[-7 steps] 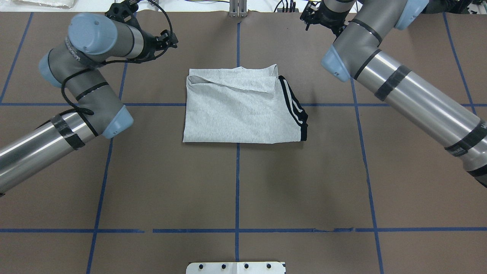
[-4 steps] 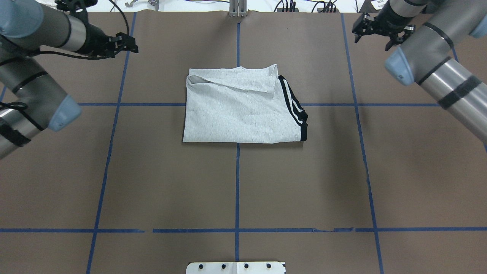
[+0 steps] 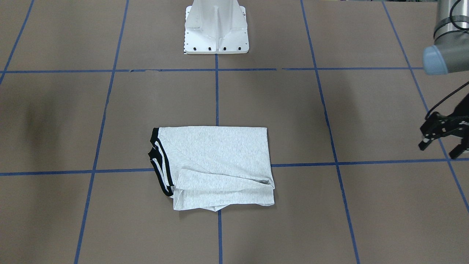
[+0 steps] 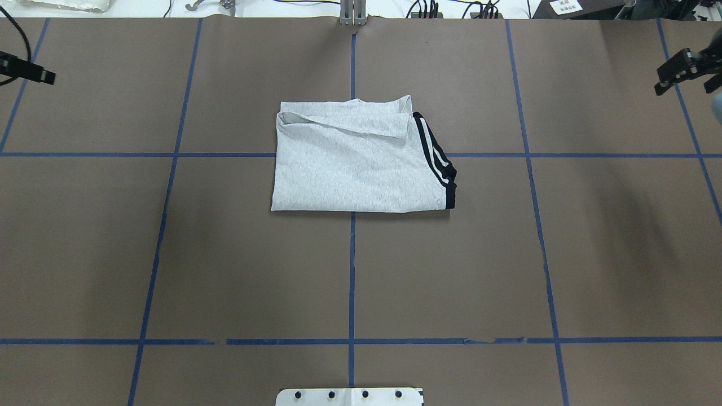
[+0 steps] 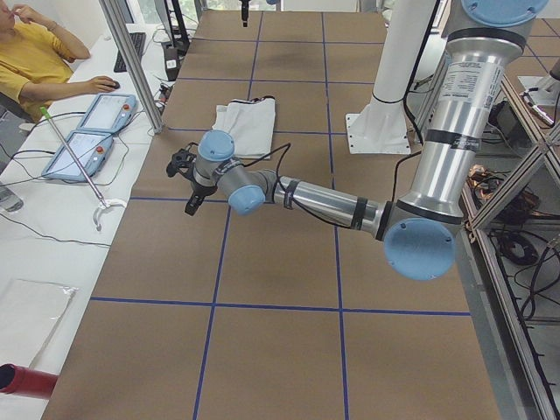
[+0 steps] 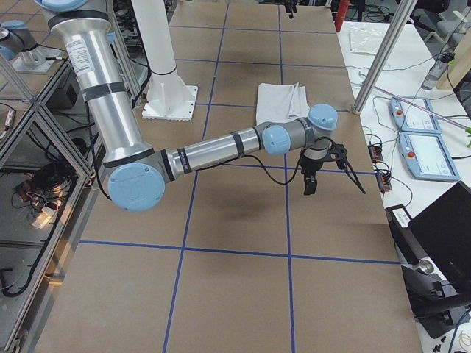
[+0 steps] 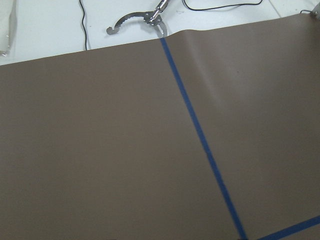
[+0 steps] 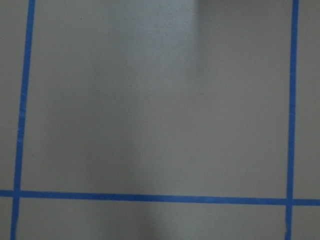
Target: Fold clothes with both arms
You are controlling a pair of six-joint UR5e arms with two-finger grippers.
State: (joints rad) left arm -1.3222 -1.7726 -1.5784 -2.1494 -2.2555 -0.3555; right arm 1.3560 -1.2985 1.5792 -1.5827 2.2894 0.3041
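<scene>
Overhead exterior view: the grey T-shirt [image 4: 355,169] lies folded in a flat block in the middle of the frame. It rests on the brown surface [image 4: 225,265] with blue tape lines [image 4: 351,270]. Its black stripes [image 4: 440,163] run down its right edge.

Both sets of fingers are well apart from it. The left fingers [image 3: 427,136] hang at the right edge of the front-facing view, spread wide with nothing between them. The right fingers [image 4: 671,73] sit in the upper right corner of the overhead view, also spread and holding nothing.

The frame edge cuts part of them off. Only a black tip of the left ones shows at the upper left. The folds hide the shirt's inner layers. The right wrist view shows just brown surface and blue tape.
</scene>
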